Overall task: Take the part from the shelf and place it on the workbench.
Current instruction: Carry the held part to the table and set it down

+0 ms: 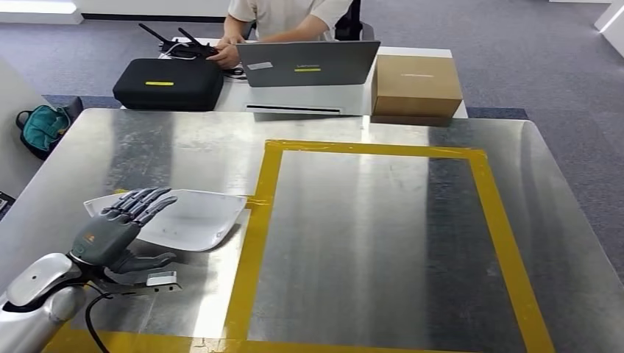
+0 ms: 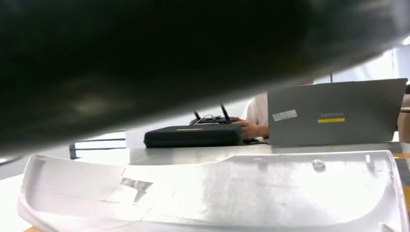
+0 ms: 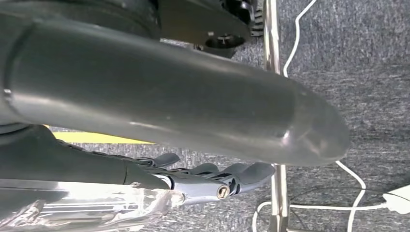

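White part down on the tabletop, left hand spread just above it

The steel tabletop [image 1: 383, 243] carries a yellow tape frame [image 1: 508, 243], and the white part [image 1: 193, 218] lies flat just left of that frame, one corner at the tape. The left hand [image 1: 121, 224] hovers over the part's near edge with fingers apart and nothing in them; contact cannot be told. Judged from here, a low pull-back could let the fingers catch the thin shell and drag it toward the tabletop's left edge. The right hand [image 3: 217, 181] hangs by the floor, fingers extended and loosely apart, holding nothing.
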Tool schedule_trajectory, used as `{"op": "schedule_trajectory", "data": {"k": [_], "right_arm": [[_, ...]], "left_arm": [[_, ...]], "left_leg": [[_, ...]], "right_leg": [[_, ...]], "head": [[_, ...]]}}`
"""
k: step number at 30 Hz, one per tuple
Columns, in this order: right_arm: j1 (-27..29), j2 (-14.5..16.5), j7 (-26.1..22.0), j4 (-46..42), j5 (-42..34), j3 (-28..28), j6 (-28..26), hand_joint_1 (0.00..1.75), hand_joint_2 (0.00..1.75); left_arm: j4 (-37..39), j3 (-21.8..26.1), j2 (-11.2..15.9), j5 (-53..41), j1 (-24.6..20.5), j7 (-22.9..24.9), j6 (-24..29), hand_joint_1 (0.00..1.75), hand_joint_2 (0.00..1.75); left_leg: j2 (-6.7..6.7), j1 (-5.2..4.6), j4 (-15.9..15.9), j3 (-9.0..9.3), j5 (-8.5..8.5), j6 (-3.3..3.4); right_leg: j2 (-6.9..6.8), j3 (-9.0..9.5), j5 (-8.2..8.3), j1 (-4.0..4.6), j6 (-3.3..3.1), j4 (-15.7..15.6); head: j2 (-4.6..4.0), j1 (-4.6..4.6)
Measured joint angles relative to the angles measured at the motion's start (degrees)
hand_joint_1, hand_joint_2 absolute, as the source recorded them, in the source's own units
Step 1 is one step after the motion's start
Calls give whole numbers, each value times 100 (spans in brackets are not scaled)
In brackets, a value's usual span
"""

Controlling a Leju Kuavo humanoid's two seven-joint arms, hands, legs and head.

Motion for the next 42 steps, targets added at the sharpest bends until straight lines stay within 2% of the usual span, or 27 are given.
{"op": "schedule_trajectory", "data": {"k": [2, 3, 4, 5, 7, 9, 12, 13, 15, 17, 18, 19, 21, 22, 24, 25, 27, 28, 30, 32, 33, 34, 35, 37, 39, 40, 42], "right_arm": [[-4, 0, 4, 0, -1, 1, 1, 0, 0], [-6, 0, 5, 0, -2, 2, 1, 0, 0], [-7, 0, 7, 0, -3, 3, 1, 0, 0], [-10, 0, 8, -1, -5, 3, 1, 0, 0], [-26, -1, 8, -1, -7, 7, -1, 0, 0], [-45, -1, 9, -2, -6, 17, -2, 0, 0], [-33, -1, 16, -2, -5, 32, -3, 0, 0], [-29, -1, 20, -2, -5, 34, -3, 0, 0], [-22, 0, 26, -2, -5, 38, -4, 0, 0], [-20, 0, 27, -2, -5, 45, -4, 0, 0], [-20, 0, 27, -2, -5, 48, -3, 0, 0], [-19, 0, 28, -2, -5, 50, -3, 0, 0], [-21, 0, 30, -2, -5, 54, -2, 0, 0], [-23, 0, 31, -2, -6, 56, -2, 0, 0], [-28, 0, 32, -2, -8, 67, 0, 0, 0], [-31, 0, 33, -2, -9, 74, 1, 0, 0], [-27, 0, 35, -2, -11, 84, 1, 0, 0], [-20, 0, 37, -2, -13, 85, 1, 0, 0], [-6, 0, 44, -2, -17, 87, 1, 0, 0], [-10, 0, 46, -2, -17, 90, 1, 0, 0], [-14, 0, 46, -2, -17, 91, 1, 0, 0], [-17, 0, 46, -2, -19, 93, 1, 0, 0], [-19, 0, 46, -2, -20, 95, 1, 0, 0], [-26, 0, 47, -2, -25, 96, 1, 0, 0], [-53, 0, 46, -4, -27, 96, 1, 0, 0], [-63, 0, 44, -5, -28, 97, 1, 0, 0], [-69, 0, 43, -7, -35, 98, 1, 0, 0]], "left_arm": [[1, 10, 1, 8, 3, 4, -33, 0, 0], [1, 18, 1, 9, 5, 5, -45, 0, 0], [2, 28, 1, 10, 7, 7, -58, 0, 0], [2, 40, 1, 10, 9, 11, -69, 0, 0], [3, 62, 4, 10, 13, 22, -91, 0, 0], [3, 81, 14, 11, 16, 27, -100, 0, 0], [4, 93, 28, 14, 22, 35, -115, 0, 0], [5, 94, 33, 16, 30, 43, -122, 0, 0], [6, 97, 48, 19, 49, 67, -138, 0, 0], [9, 99, 56, 20, 57, 89, -155, 0, 0], [13, 99, 57, 20, 57, 96, -164, 0, 0], [17, 99, 56, 20, 59, 99, -174, 0, 0], [23, 100, 57, 21, 59, 101, -186, 0, 0], [24, 102, 57, 22, 58, 102, -191, 0, 0], [24, 111, 57, 26, 46, 105, -206, 0, 0], [24, 120, 57, 30, 41, 108, -212, 0, 0], [25, 133, 57, 37, 40, 113, -220, 0, 0], [25, 135, 57, 38, 41, 114, -221, 0, 0], [26, 135, 56, 37, 41, 115, -223, 0, 0], [26, 137, 55, 37, 42, 116, -226, 0, 0], [26, 137, 54, 37, 43, 116, -227, 0, 0], [26, 137, 54, 37, 45, 117, -228, 0, 0], [26, 137, 54, 37, 48, 122, -229, 0, 0], [26, 139, 55, 37, 54, 135, -233, 0, 0], [25, 153, 61, 37, 62, 153, -236, 0, 0], [24, 163, 63, 37, 64, 165, -238, 0, 0], [24, 180, 70, 41, 70, 182, -242, 0, 0]], "left_leg": [[4, -7, 2, -61, 57, 30], [5, -11, 3, -103, 94, 34], [4, -13, 4, -148, 136, 30], [2, -12, 4, -196, 183, 20], [-8, -8, 7, -286, 284, -27], [-13, -11, -5, -336, 394, -91], [-16, -10, -112, -343, 590, -170], [-16, -7, -111, -375, 554, -197], [-17, -3, 237, -513, 125, -250], [-15, -3, 1082, -712, -524, -282], [-15, -2, 1488, -774, -714, -290], [-15, -2, 1732, -759, -775, -291], [-15, -1, 1558, -414, -605, -276], [-15, 0, 1194, -102, -506, -264], [-20, -15, 402, 475, -504, -229], [-22, -26, 171, 618, -553, -206], [-19, -44, 56, 623, -568, -128], [-12, -42, 53, 578, -529, -80], [5, -31, 42, 460, -423, 27], [11, -38, 43, 309, -298, 80], [12, -47, 45, 226, -230, 85], [12, -56, 47, 137, -157, 86], [11, -64, 50, 45, -82, 83], [6, -76, 55, -135, 77, 61], [1, -89, 63, -258, 226, 12], [3, -88, 47, -275, 304, -18], [10, -74, -24, -280, 474, -87]], "right_leg": [[-25, -269, -444, -4, 34, 782], [-27, -348, -557, -5, 45, 1066], [-27, -328, -547, -5, 47, 1148], [-28, -192, -420, -5, 46, 1004], [-26, 299, -97, -7, 38, 239], [-6, 673, 23, 6, 4, -438], [19, 643, 113, 22, -84, -615], [11, 611, 169, 14, -127, -623], [-16, 524, 303, -12, -218, -627], [-33, 409, 417, -11, -256, -617], [-40, 343, 464, -10, -259, -610], [-47, 275, 508, -9, -257, -600], [-54, 151, 579, -11, -239, -566], [-53, 101, 607, -14, -222, -545], [-46, 17, 659, 0, -169, -498], [-42, -14, 691, 8, -134, -483], [-39, -64, 766, 6, -55, -480], [-39, -97, 745, -1, -18, -460], [-42, -246, 395, -8, 48, -165], [-46, -452, -185, -8, 89, 533], [-46, -514, -362, -6, 96, 892], [-45, -518, -389, -4, 95, 1138], [-45, -442, -273, 0, 86, 1216], [-44, 1, 97, 9, 41, 812], [-43, 666, 81, 29, -19, -108], [-36, 876, 0, 44, -49, -461], [-20, 937, -36, 74, -120, -721]], "head": [[0, 13], [0, 12], [0, 13], [0, 12], [0, 13], [0, 3], [0, -2], [0, -4], [0, -26], [0, -43], [0, -45], [0, -45], [0, -48], [0, -48], [0, -49], [0, -49], [0, -45], [0, -46], [0, -33], [0, -18], [0, -17], [0, -16], [0, -17], [0, -17], [0, -21], [-1, -27], [-2, -18]]}}
